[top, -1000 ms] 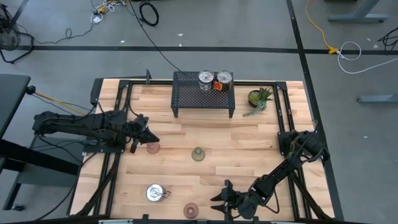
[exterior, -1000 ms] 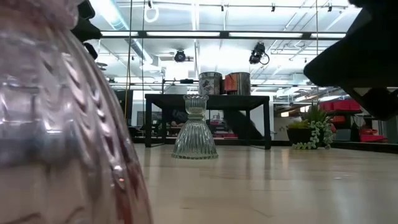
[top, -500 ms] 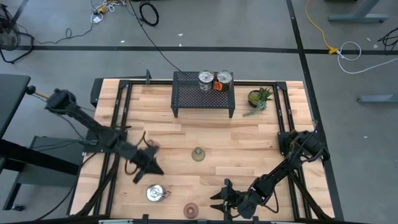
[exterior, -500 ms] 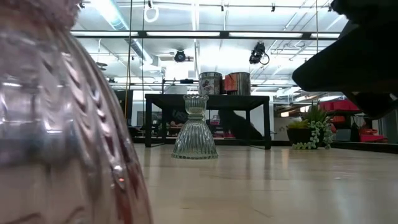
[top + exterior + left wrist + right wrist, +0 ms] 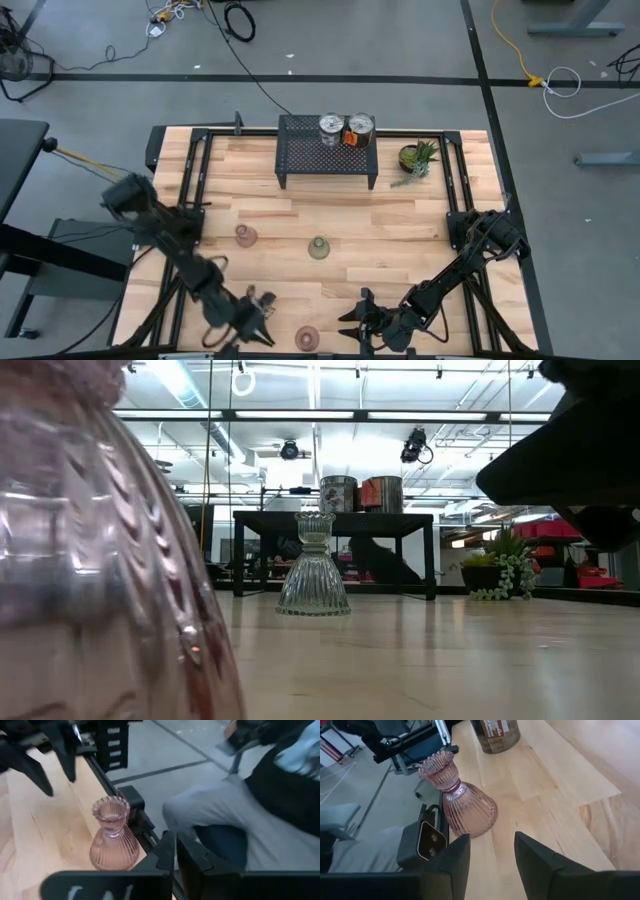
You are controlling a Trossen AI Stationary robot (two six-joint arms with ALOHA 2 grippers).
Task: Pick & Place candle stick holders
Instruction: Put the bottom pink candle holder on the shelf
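Pale wood planks make up the desk (image 5: 400, 250), seen from above with a dark arm at each side. The left end effector (image 5: 252, 322) hangs low over the near left part of the desk, its fingers pressed together with nothing between them; it sits over the spot of a silver holder (image 5: 262, 300), of which only a sliver shows beside it. Up from there, a pinkish glass holder (image 5: 245, 235) stands alone on the planks. Just to the right of the left end effector, at the near edge, stands a second pinkish glass holder (image 5: 307, 338), upright; both wrist views show it ribbed and flared at its base (image 5: 462, 800). The olive-green glass holder (image 5: 318, 247) stands upright mid-desk, well apart from both arms. Farther right along the near edge, the right end effector (image 5: 352, 322) points toward the second pinkish holder, its fingers spread partway and clear of the glass, gripping nothing. At the far side, a black mesh rack (image 5: 328, 152) carries two shiny silver holders (image 5: 330, 126) on top, touching or nearly so, the right one with an orange part (image 5: 351, 138). Right of the rack sits a spiky green potted plant (image 5: 415, 157).
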